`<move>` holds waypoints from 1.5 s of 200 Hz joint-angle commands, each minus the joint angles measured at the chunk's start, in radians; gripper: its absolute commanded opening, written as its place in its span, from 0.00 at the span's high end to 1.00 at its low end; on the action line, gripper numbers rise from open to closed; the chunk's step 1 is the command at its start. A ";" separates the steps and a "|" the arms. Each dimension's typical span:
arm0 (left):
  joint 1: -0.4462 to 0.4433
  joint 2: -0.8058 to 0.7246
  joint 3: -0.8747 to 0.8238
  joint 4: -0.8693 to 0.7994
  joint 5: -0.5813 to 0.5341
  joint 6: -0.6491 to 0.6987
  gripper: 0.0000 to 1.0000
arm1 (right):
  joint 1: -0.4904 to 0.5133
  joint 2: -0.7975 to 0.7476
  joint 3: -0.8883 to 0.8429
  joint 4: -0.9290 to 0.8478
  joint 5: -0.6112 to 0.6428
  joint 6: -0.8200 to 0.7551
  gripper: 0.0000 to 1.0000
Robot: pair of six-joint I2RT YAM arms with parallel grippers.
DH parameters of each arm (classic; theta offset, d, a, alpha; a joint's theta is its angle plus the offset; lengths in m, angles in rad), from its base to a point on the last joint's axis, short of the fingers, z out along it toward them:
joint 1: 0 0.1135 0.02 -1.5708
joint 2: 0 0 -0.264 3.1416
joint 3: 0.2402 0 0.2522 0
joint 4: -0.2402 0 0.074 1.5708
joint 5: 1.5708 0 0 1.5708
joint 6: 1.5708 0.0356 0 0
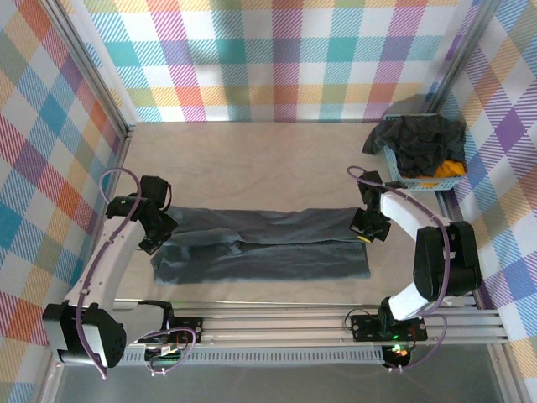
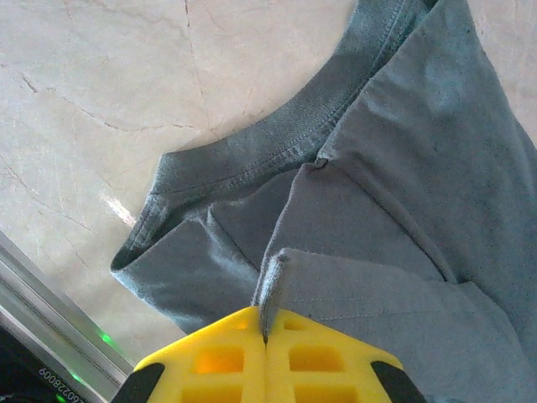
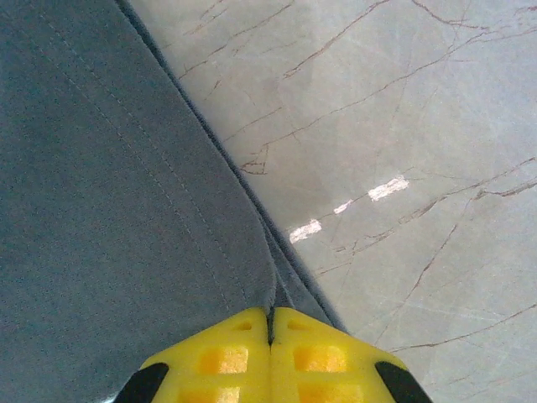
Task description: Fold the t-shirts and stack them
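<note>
**Overhead view.** A plain dark slate-grey cotton t-shirt lies stretched left to right across the middle of the pale marbled table, part-folded lengthwise into a long band. My left claw sits at the band's left end and my right claw at its right end.

**Left wrist view.** My yellow fingers are pressed together on a raised pinch of the shirt's fabric, just beside the ribbed collar. The surrounding cloth rests on the table.

**Right wrist view.** My right claw's yellow fingers are likewise closed on the shirt's stitched edge, with bare table to the right.

**Far right corner, overhead.** A light blue plastic basket holds a heap of dark shirts and one orange-yellow shirt, well apart from the pinched one.
</note>
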 commanded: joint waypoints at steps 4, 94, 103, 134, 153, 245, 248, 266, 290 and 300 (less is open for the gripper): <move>0.012 -0.005 -0.021 -0.034 -0.003 0.004 1.00 | 0.006 0.001 0.010 -0.024 0.023 0.013 1.00; 0.010 0.079 -0.050 0.172 0.229 -0.010 0.84 | 0.024 -0.038 0.097 -0.067 0.029 0.027 0.61; 0.010 0.085 -0.036 0.187 0.245 -0.015 0.71 | 0.042 -0.038 0.114 -0.068 0.028 0.024 0.60; 0.016 0.126 0.034 0.199 0.206 -0.043 0.59 | 0.100 0.012 0.140 -0.016 -0.041 0.023 0.62; 0.046 0.182 0.071 0.188 0.166 -0.044 0.59 | 0.104 0.062 0.135 -0.001 -0.066 0.048 0.63; 0.267 0.563 0.167 0.566 0.271 0.135 0.59 | 0.027 0.301 0.198 0.001 -0.131 -0.008 0.60; 0.267 0.579 0.181 0.551 0.265 0.141 0.59 | 0.025 0.305 0.201 -0.002 -0.131 -0.008 0.61; 0.269 0.646 0.208 0.520 0.255 0.165 0.62 | 0.013 0.326 0.204 -0.006 -0.129 -0.005 0.60; 0.272 0.664 0.158 0.627 0.294 0.155 0.61 | 0.000 0.339 0.212 -0.012 -0.137 -0.004 0.60; 0.272 0.670 0.141 0.664 0.319 0.142 0.61 | -0.002 0.344 0.219 -0.017 -0.136 -0.005 0.60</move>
